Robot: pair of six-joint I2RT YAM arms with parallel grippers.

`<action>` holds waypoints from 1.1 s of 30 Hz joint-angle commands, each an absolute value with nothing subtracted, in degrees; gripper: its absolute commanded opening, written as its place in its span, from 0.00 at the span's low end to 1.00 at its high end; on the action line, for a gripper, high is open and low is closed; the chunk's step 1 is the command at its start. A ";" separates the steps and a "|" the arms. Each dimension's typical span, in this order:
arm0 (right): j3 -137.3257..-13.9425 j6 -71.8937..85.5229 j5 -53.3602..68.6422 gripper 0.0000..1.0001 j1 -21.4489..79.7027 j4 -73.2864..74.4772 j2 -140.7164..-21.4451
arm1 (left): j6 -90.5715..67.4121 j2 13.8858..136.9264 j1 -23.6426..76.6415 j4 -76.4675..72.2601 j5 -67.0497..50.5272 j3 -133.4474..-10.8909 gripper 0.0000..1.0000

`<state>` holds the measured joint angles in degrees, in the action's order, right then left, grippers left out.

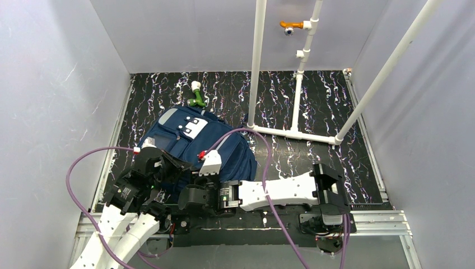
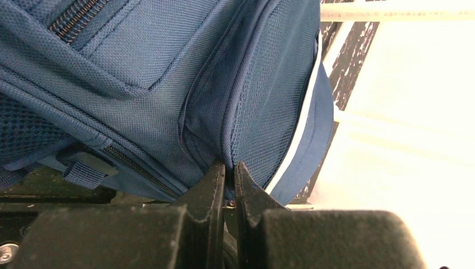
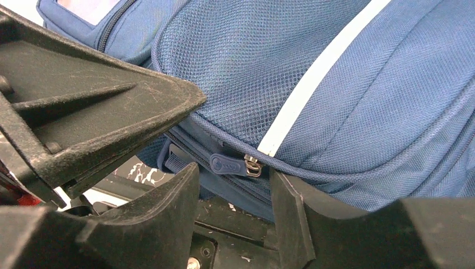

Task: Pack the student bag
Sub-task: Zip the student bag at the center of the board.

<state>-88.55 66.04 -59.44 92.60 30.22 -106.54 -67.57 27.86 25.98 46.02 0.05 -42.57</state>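
1 navy-blue fabric backpack [image 1: 190,140], 2 grippers at its near edge.
L gripper [image 2: 229,167] pinched shut against the bag; R gripper [image 3: 234,171] approx. half open, fingers either side of blue zip pull [image 3: 224,164].

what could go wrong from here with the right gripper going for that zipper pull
1. The zipper pull is small and lies flat against the bag. The open right gripper could close on fabric and miss it.
2. The left gripper seems to pinch only a thin edge of the bag, so a tug on the zipper might slip it free.
3. Both grippers sit close together and could bump.
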 commanded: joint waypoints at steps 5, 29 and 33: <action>-85.73 74.88 -65.19 0.47 89.74 29.67 -101.41 | -70.97 27.23 26.89 43.40 -15.42 -42.73 0.00; -94.67 90.19 -71.14 0.10 88.68 52.63 -108.71 | -71.35 22.75 26.89 44.85 -9.86 -38.69 0.00; -95.93 79.81 -66.21 0.02 89.00 54.52 -108.21 | -70.99 22.21 26.89 45.88 -3.05 -37.15 0.00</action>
<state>-93.38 88.31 -62.15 91.83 47.40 -108.40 -72.25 23.68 26.00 42.41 -3.33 -37.85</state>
